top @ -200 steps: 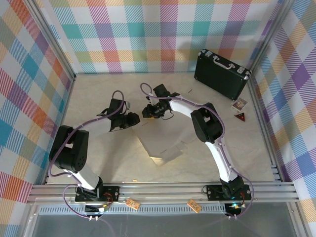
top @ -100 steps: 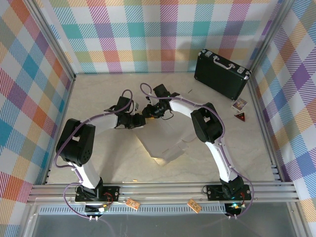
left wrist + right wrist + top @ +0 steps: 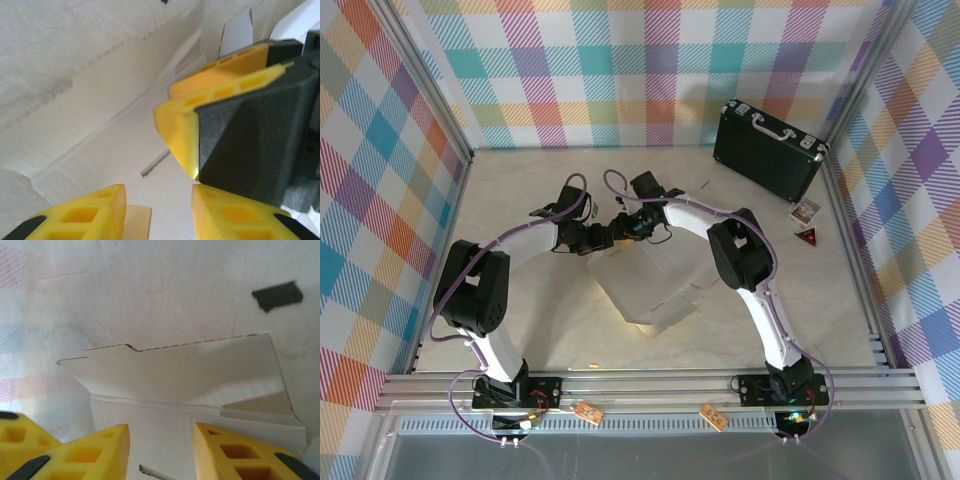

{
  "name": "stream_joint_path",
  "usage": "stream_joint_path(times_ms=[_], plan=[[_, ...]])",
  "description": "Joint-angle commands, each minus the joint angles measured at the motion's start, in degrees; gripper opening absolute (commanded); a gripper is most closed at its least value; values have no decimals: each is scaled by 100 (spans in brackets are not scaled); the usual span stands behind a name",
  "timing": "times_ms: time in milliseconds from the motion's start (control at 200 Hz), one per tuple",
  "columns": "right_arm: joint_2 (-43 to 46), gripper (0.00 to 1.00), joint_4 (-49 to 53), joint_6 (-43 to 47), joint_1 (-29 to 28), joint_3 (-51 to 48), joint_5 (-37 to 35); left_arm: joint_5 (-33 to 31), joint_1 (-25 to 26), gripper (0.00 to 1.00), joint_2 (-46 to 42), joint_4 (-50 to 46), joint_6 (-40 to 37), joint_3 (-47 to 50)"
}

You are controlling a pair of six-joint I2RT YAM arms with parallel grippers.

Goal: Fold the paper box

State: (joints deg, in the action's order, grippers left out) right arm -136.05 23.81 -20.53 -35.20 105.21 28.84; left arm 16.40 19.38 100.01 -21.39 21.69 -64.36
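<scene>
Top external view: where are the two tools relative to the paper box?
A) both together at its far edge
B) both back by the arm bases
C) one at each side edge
A: the left tool and right tool meet nearly tip to tip at the far edge of the paper box.

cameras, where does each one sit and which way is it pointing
top external: above and behind the arm bases, looking down on the table; both arms show, left gripper and right gripper close together over the paper box.
left wrist: on the left arm, facing white cardboard past its own fingers; the right gripper shows too.
right wrist: on the right arm, facing a box flap past its own fingers.
shared: both wrist views see the box's white side.
</scene>
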Motion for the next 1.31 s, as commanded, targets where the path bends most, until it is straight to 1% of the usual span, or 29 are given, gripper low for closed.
stream_joint_path(times_ms=[0,105,335,390,480,570,610,680,720,820,905,990,1155,1220,1300], plan=[[239,40,277,40,48,-260,-160,-125,-69,41,-199,-265,115,-156],[480,42,100,-4,48,-393,-31,-31,-167,43,-311,-196,185,-117],[970,47,133,-14,123,-488,25,74,-429,46,-742,-127,465,18],[1123,48,142,16,149,-535,18,-62,-443,45,-896,-214,497,68],[1356,51,442,140,208,-528,-181,-444,-444,46,-1293,-450,637,271],[1701,52,649,199,284,-771,-516,-856,-443,47,-1897,-910,922,593],[1901,53,652,186,318,-963,-624,-910,-436,48,-2176,-1035,1122,836],[2292,54,461,142,336,-1458,-726,-837,-285,49,-2702,-925,1514,1406],[2482,54,351,122,330,-1711,-727,-867,-98,49,-2937,-881,1769,1682],[2856,54,218,13,328,-2241,-748,-1061,612,50,-3227,-536,2424,2222],[3172,55,12,-29,330,-2716,-763,-1296,1280,50,-3059,-255,2799,2308],[3444,55,-105,-28,330,-3061,-861,-1591,1686,50,-2609,-192,2963,2120],[3731,55,-267,41,329,-3507,-914,-1696,1819,49,-1621,-79,3074,1813],[3765,55,-293,84,332,-3574,-967,-1768,1836,46,-1336,-21,3029,1701],[3778,55,-323,85,334,-3610,-1012,-1933,1850,42,-1096,-255,2921,1479]])
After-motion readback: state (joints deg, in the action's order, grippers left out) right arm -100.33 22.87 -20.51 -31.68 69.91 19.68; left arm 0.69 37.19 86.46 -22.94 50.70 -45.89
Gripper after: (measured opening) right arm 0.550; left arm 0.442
